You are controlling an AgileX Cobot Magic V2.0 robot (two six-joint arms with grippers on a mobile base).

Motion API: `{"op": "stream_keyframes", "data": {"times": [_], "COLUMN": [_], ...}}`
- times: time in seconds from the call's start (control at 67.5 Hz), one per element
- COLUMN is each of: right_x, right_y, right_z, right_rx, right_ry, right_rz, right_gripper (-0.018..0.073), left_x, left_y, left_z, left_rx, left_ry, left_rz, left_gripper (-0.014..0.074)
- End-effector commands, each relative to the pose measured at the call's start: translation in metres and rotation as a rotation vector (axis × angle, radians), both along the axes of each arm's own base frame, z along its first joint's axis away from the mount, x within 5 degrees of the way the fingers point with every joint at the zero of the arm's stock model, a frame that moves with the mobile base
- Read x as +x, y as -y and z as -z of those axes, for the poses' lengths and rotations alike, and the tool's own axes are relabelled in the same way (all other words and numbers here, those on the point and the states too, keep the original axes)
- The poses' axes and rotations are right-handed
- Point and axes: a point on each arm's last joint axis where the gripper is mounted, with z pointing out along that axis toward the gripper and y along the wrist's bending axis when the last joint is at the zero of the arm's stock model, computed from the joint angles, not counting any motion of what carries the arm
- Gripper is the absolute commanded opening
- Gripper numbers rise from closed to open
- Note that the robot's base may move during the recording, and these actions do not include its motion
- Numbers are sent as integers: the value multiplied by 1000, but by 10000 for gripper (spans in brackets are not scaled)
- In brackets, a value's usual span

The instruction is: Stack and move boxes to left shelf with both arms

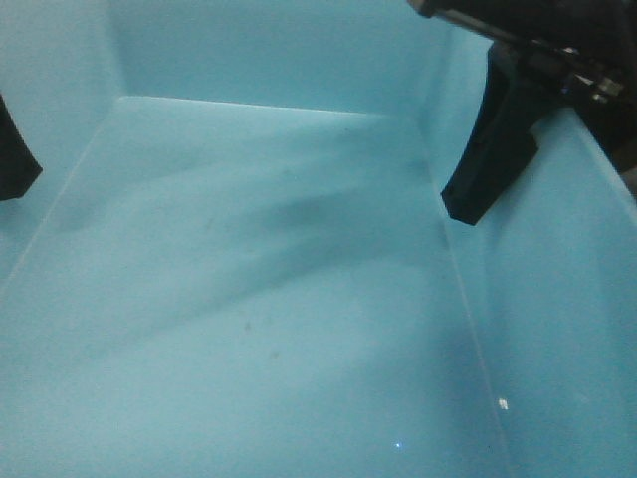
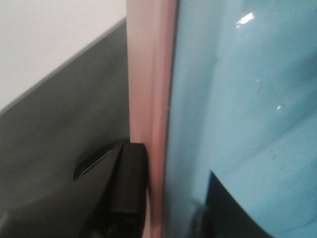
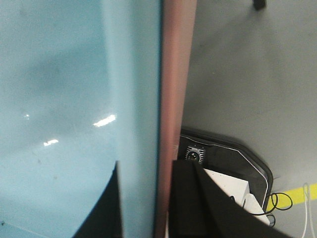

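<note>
Left gripper is clamped over the side wall of the pink bin, one black finger outside it and the other inside the blue bin, which sits nested in the pink one. Right gripper does the same on the opposite side, shut across both walls. The stacking looks done to me. The front view is filled by the blue bin's floor, so I judge the pair is lifted close to the camera, though how high I can't tell from this.

The carry to the left shelf (in none of my views) is what's left. I would swing both arms together at one pace and hold the wrists level, since any difference in speed will twist the smooth plastic walls in the pinch. I wouldn't tighten further, as thin walls may bow. With the front view blocked, I'd go slowly and watch the grey floor and yellow line for a sense of travel. Only with the pink base resting on the rollers would I let go.
</note>
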Motion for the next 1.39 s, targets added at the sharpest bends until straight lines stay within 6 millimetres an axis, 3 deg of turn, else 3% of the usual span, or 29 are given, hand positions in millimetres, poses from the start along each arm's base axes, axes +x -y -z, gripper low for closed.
{"op": "stream_keyframes", "data": {"times": [0.0,1.379], "right_x": [2,2], "right_y": [16,16], "right_z": [-11,-11], "right_rx": [-108,-108], "right_ry": [105,105], "right_rz": [-27,-27], "right_gripper": [60,60], "left_x": [1,1], "left_y": [-13,-13], "left_z": [-15,-15], "left_rx": [68,67], "left_ry": [85,84], "left_rz": [-2,-2], "left_gripper": [-2,-3]}}
